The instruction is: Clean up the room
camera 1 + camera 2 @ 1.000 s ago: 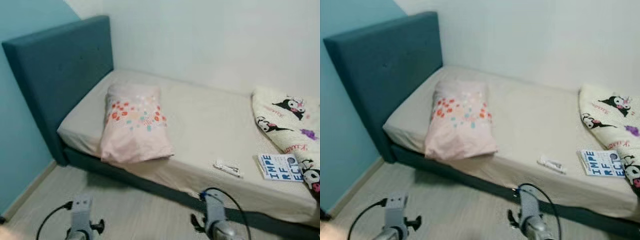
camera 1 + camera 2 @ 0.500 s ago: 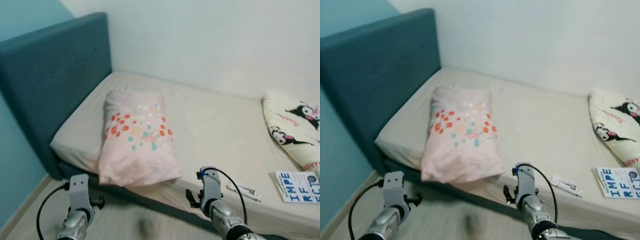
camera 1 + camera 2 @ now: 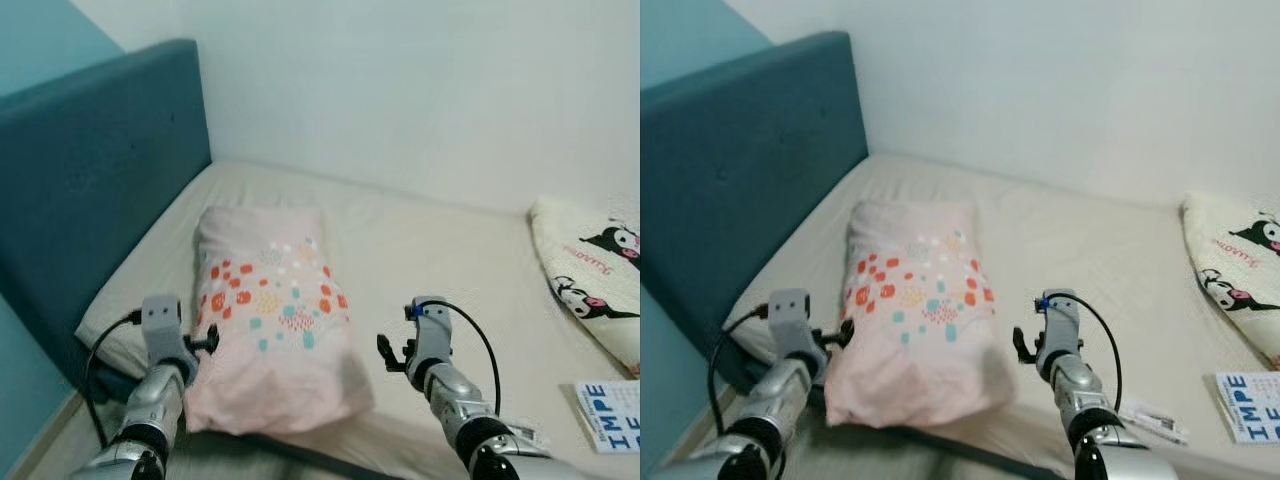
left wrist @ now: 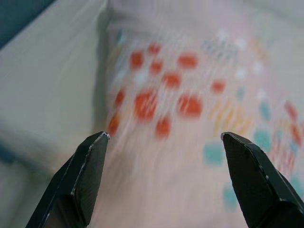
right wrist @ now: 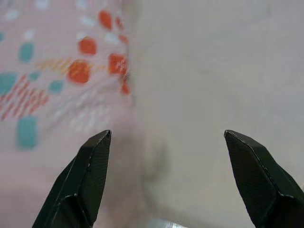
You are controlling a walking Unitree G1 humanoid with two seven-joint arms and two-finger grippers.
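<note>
You see pillow (image 3: 268,320) soft matt printed cloth; headboard (image 3: 90,190) woven-looking teal fabric; sheet (image 3: 440,260) smooth cloth; book (image 3: 1254,405) cover perhaps glossy.

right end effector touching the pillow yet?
Apart. In the right wrist view the open right end effector has both fingertips hanging free, with the pillow lying beyond them, uncontacted.

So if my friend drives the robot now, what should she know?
Left gripper: fingers open, empty, over the left edge of the pink pillow.
Right gripper: fingers open, empty, over the pillow's right edge and the bare sheet.
The pillow lies flat near the teal headboard. A book and a cartoon blanket sit on the bed's right side.
Done: nothing picked up.
Left: probably grab and tidy the pillow, then the rest.
</note>
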